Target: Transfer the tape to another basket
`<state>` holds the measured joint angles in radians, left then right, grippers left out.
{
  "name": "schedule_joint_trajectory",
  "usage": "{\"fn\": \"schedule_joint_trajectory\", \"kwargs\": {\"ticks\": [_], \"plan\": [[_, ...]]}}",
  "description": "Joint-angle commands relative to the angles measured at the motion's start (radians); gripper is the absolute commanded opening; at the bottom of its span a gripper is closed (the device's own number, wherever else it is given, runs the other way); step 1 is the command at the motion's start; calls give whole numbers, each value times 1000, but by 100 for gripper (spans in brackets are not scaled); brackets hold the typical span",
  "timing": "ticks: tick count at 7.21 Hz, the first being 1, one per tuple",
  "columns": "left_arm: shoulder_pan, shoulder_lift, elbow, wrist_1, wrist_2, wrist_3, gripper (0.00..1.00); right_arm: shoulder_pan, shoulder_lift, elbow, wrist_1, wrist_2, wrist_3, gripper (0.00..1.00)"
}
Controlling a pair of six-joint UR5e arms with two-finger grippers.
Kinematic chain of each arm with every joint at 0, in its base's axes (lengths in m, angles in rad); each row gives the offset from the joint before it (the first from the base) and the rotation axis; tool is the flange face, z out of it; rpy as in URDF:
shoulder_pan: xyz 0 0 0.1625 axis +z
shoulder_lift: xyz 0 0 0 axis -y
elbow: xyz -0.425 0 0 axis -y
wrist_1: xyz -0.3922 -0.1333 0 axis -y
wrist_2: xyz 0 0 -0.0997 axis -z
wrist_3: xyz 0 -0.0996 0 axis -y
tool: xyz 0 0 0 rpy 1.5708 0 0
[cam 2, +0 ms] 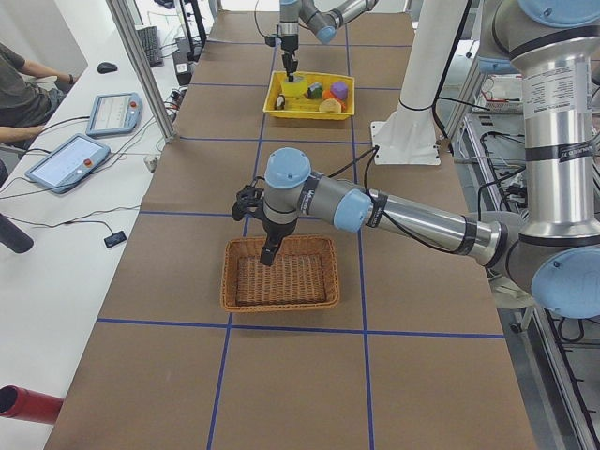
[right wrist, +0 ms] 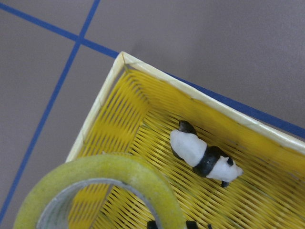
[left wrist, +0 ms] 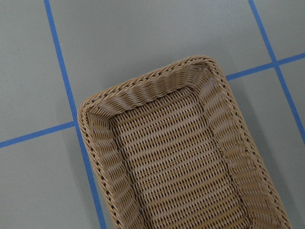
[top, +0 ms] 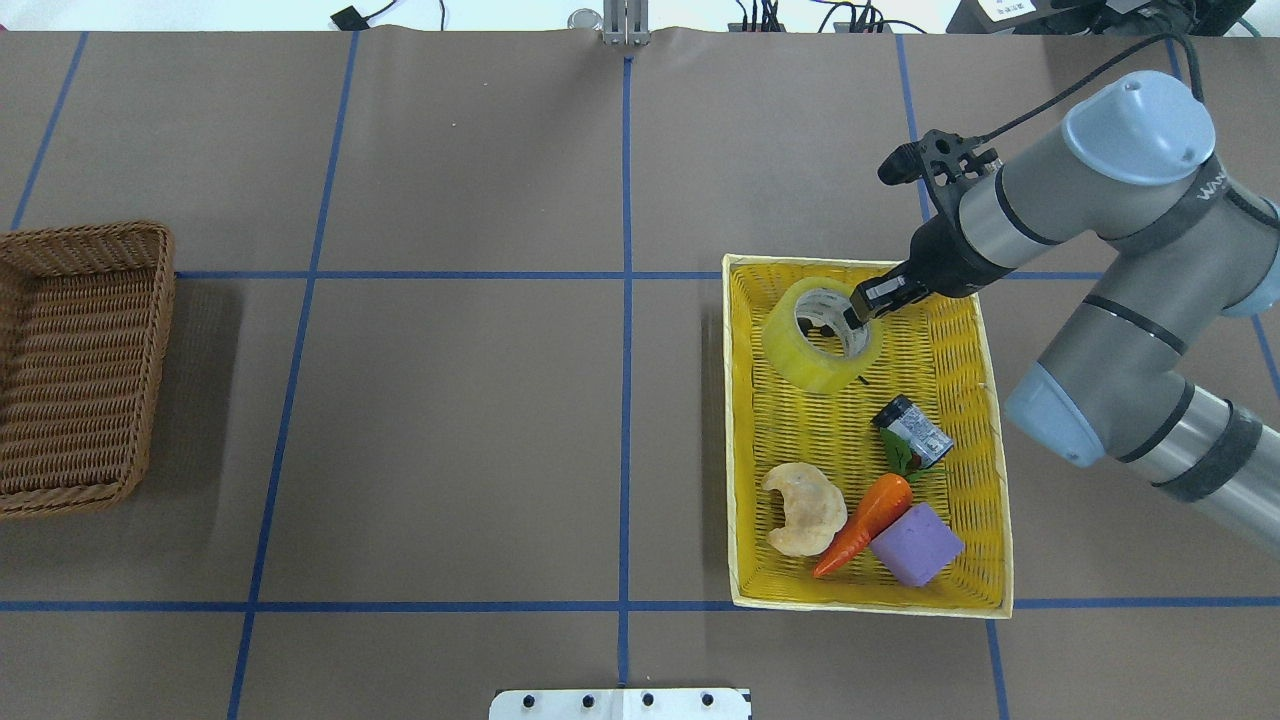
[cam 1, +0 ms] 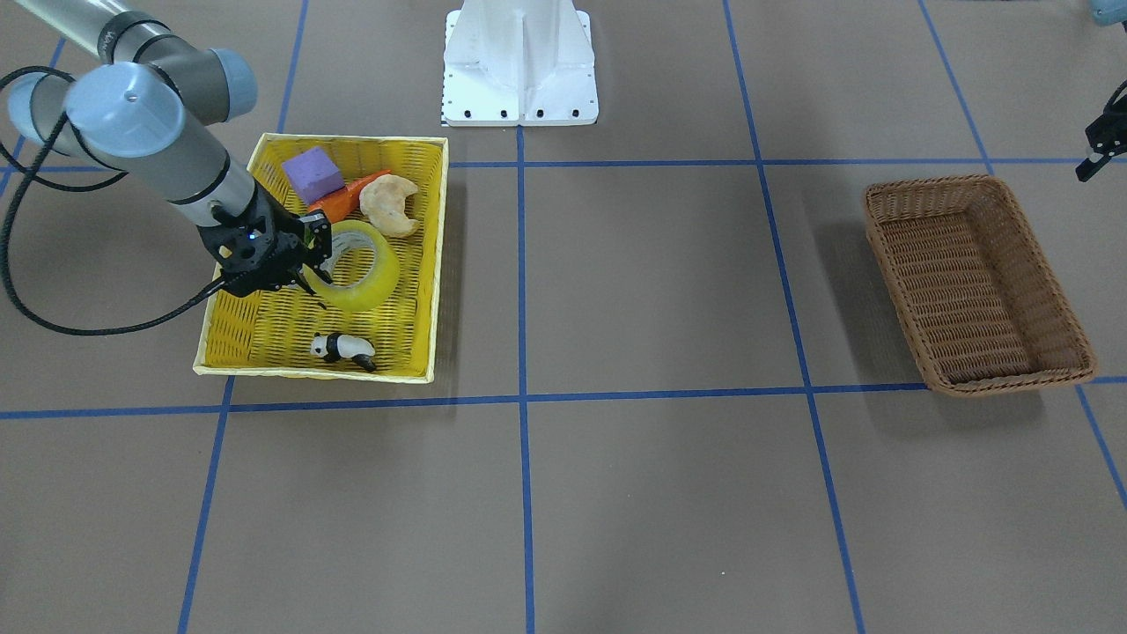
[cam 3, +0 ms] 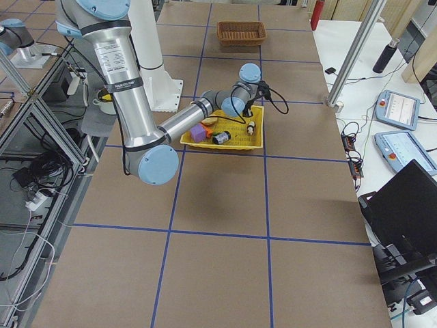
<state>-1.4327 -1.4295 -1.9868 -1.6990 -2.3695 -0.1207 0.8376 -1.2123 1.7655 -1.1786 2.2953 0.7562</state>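
A: Start at the robot's end of the yellow tray [top: 955, 360]. What lies there?
B: 3 things are bunched at that end. There's a purple block [top: 915, 545], a toy carrot [top: 862, 522] lying against it, and a pale crescent-shaped piece [top: 803, 510] just beside the carrot.
A: And a bit further out?
B: A small silver-and-black cylinder [top: 912, 430] lies on its side near the tray's right wall.
A: Where is the tape?
B: The tape [top: 800, 355] is beyond that, in the tray's far half, toward the wall that faces the table's middle. It shows its hole upward.
A: The claw there?
B: The right gripper [top: 862, 303] comes down on the roll's right-hand rim. In the wrist view 1 fingertip sits inside the ring and 1 outside, both tight against the wall, so it is clamped on the tape. I can't tell whether the roll is off the tray floor.
A: Anything past the roll?
B: A toy panda [cam 1: 343, 350] lies on its side near the tray's far corner, apart from the tape.
A: And the basket?
B: The basket [top: 80, 370] stands well apart from the tray, at the robot's left end of the table. The left gripper [cam 2: 269, 255] hangs above 1 end of it. I can't tell whether its fingers are apart or together.
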Motion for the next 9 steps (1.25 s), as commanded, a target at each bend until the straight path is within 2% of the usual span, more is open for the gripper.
{"fn": "schedule_joint_trajectory", "kwargs": {"ticks": [1,2,3,5,7,8,9], "plan": [[5,-54,-4,-1,-20,-199,98,0,75,-8,7,82,107,0],[6,-58,-3,-2,-131,-215,98,0,85,-5,16,143,107,0],[6,-86,-3,-2,-202,-273,98,0,86,-8,52,156,109,0],[81,-196,-17,-26,-212,-541,98,-5,109,-8,100,155,200,0],[164,-241,-9,-205,-192,-804,98,-11,129,-14,198,118,341,0],[185,-284,-9,-227,-166,-889,98,-17,131,-14,300,81,465,0],[205,-323,-9,-229,-165,-956,98,-50,129,-15,407,8,595,0]]}}
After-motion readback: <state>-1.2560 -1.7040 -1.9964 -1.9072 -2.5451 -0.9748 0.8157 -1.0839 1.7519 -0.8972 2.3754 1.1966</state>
